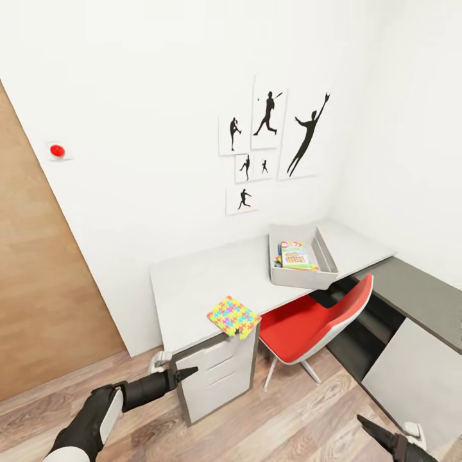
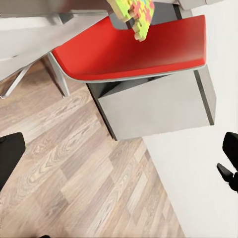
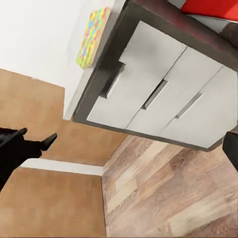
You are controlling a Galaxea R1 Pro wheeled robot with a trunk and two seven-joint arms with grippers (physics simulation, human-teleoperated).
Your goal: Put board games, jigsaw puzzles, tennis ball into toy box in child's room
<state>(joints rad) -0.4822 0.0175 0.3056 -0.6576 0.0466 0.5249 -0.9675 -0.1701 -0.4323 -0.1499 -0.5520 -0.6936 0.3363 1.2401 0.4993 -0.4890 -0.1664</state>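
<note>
No legible text anywhere. Board game (image 1: 296, 255) lying in the toy box (image 1: 282, 274) carries bright lettering, too small to read. Wall prints (image 1: 268, 120) show silhouettes only.

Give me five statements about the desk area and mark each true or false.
1. The jigsaw puzzle lies at the desk's front edge, overhanging it. True.
2. The toy box is empty. False: a colourful board game lies inside.
3. The chair at the desk is blue. False: it is red.
4. The left gripper holds the puzzle. False: it is empty, beside the drawers.
5. Black sports silhouette prints hang on the wall above the desk. True.
</note>
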